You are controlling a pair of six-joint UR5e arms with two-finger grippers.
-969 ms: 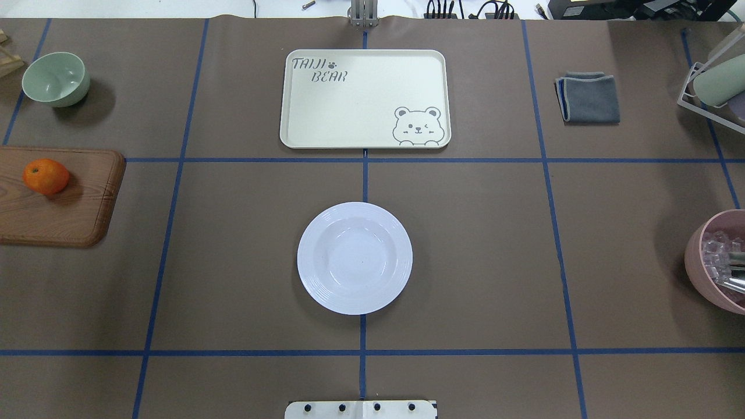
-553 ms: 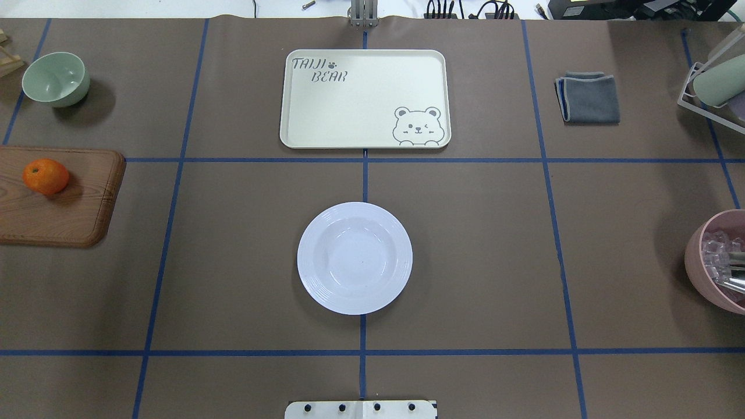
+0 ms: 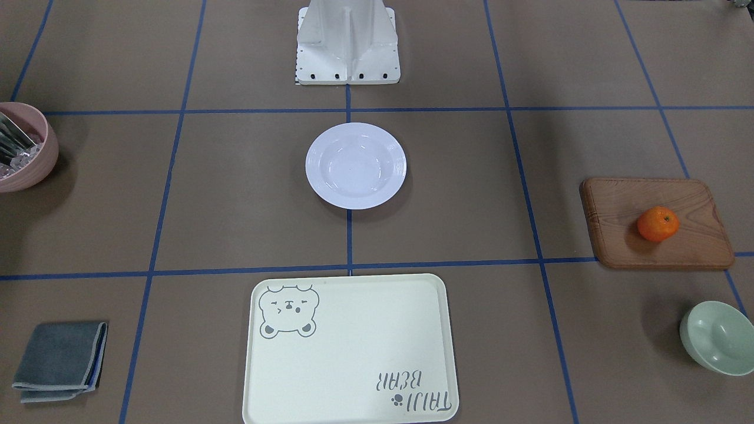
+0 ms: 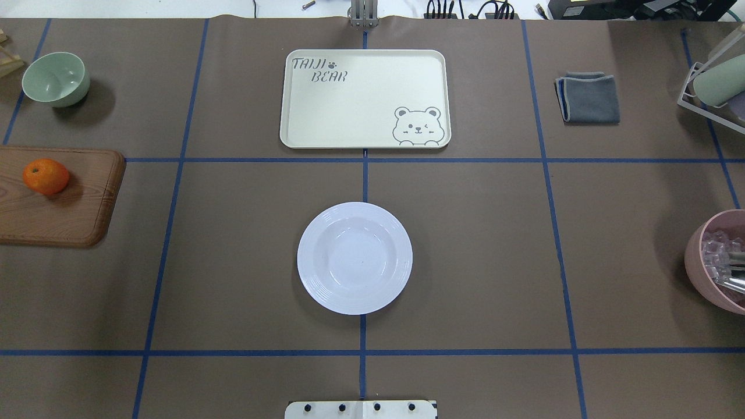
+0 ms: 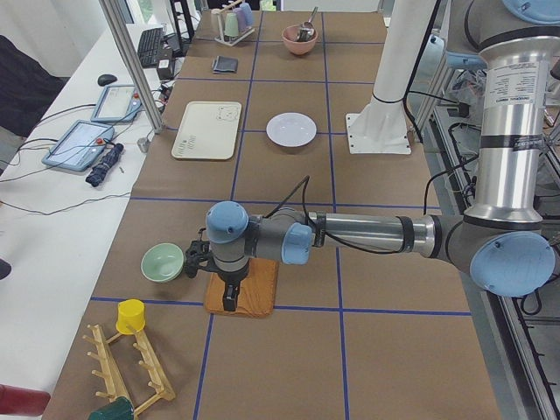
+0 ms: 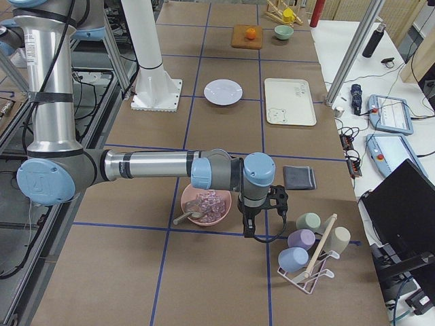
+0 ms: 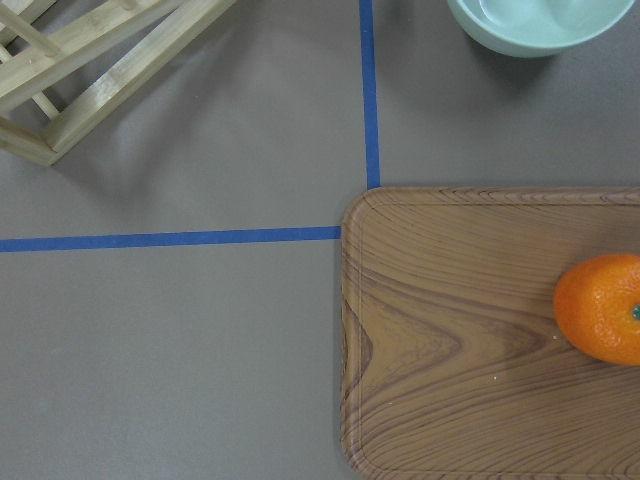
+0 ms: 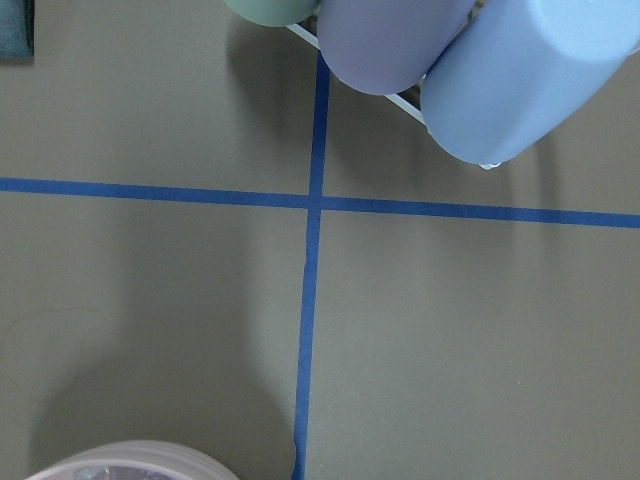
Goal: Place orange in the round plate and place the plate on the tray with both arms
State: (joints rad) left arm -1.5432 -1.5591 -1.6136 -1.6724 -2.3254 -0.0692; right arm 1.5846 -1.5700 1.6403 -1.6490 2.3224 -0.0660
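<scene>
Overhead and front-facing views look from opposite sides, sharing the tray [image 4: 372, 87].

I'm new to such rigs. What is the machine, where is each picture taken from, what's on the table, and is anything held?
Two robot arms stand at a table. Two pictures look down on it, from behind the robot and from across; two look along it from either end; two come from wrist cameras. The left arm reaches over the wooden board where the orange lies, the left hand hanging above it. The right hand hangs beside the pink bowl. The round plate sits empty mid-table, apart from the empty tray. A green bowl and grey cloth lie there too. None of these is held; whether the hands are open cannot be told.
</scene>
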